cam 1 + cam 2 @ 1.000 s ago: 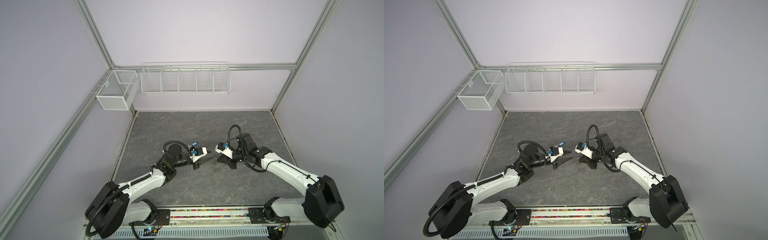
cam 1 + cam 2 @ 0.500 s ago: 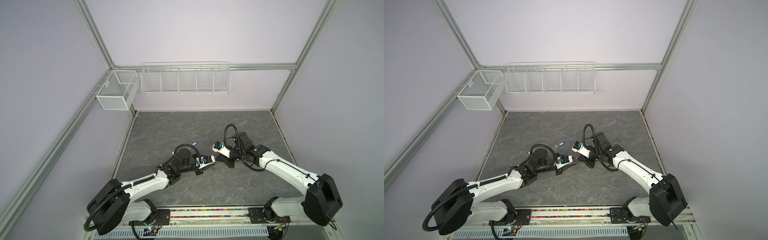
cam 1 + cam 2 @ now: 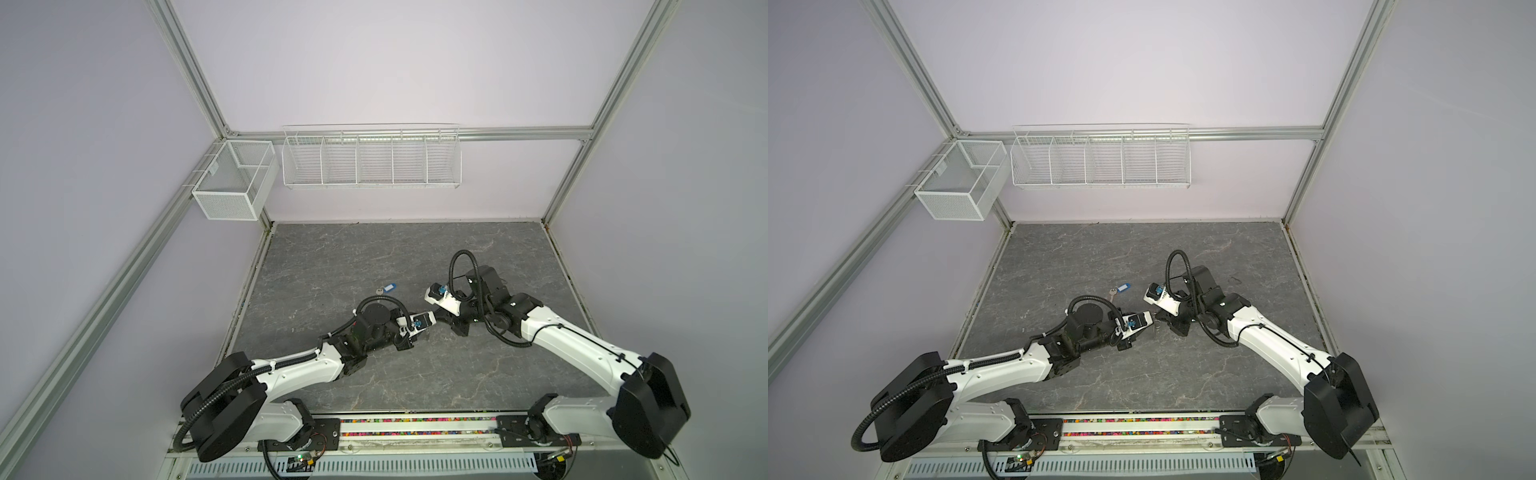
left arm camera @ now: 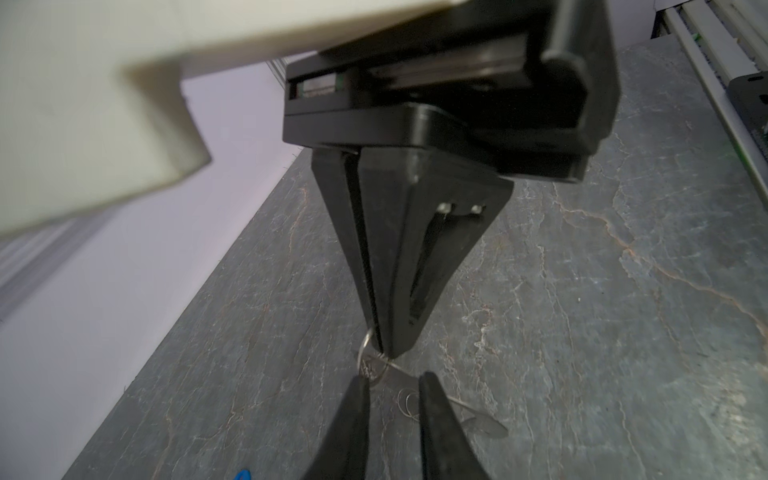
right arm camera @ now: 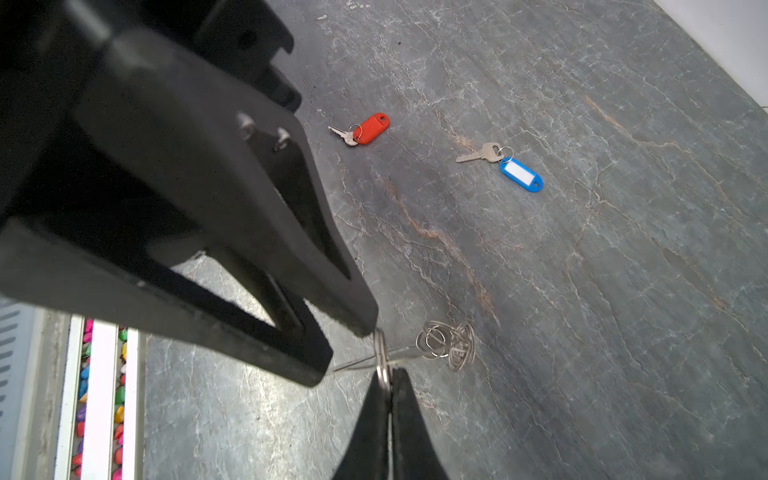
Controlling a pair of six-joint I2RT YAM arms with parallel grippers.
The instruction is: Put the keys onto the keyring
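We had the keyring, a bunch of thin silver rings on a wire, low over the desk between the two arms. We could not tell whether it touched the surface. Our right pincer was closed tight on one of its rings. Our left pincer stood partly open at the same spot, one tip on either side of the wire. The left wrist view showed a clear gap between its tips, and we saw it pinching nothing.

Neither key was threaded. The blue-tagged key and the red-tagged key lay loose on the desk, apart from each other and well away from the rings.

We judged this to be the step of getting a two-handed hold on the keyring, before any key was fetched. The next move, as we read it, called for the left pincer to close on the wire or a neighbouring ring without disturbing the right's hold.
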